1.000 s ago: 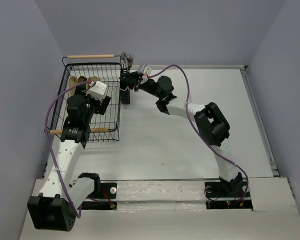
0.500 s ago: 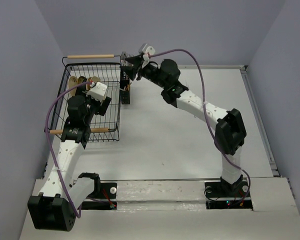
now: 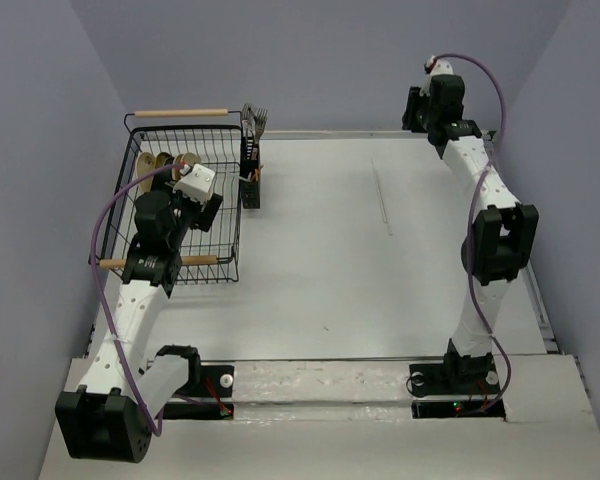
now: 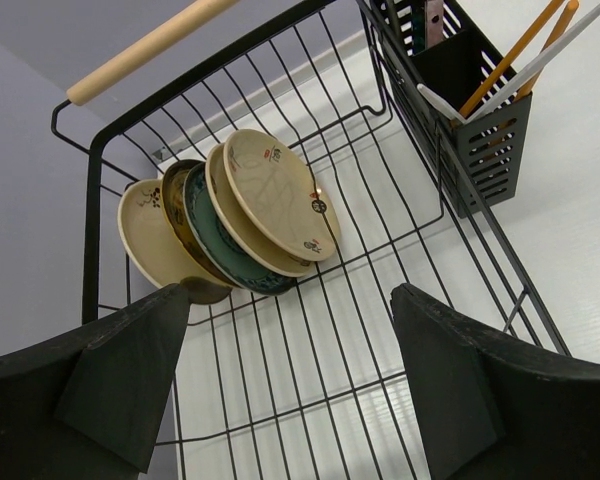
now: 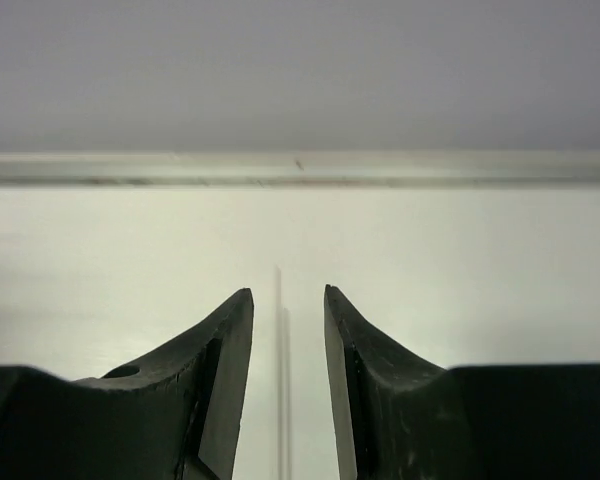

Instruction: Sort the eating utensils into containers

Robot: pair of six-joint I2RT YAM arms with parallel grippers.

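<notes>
Two black slotted caddies (image 3: 250, 175) hang on the dish rack's right side. The back one holds silver forks (image 3: 257, 120). The near caddy (image 4: 485, 130) holds orange chopsticks (image 4: 510, 55) and a white stick (image 4: 565, 40). A thin pale stick (image 3: 380, 195) lies alone on the table. It also shows in the right wrist view (image 5: 279, 330), beyond the jaws. My right gripper (image 3: 414, 110) (image 5: 287, 295) is raised at the far right back, jaws a little apart and empty. My left gripper (image 3: 202, 205) (image 4: 290, 390) is open and empty over the rack floor.
The black wire dish rack (image 3: 140, 215) with wooden handles stands at the back left. Tan and green plates (image 4: 250, 215) stand on edge inside it. The table's back edge (image 5: 300, 168) meets the wall close ahead of the right gripper.
My right arm has swung from the caddies at the back left to the far right back corner. A thin pale stick now lies on the table. The left arm has not moved.
</notes>
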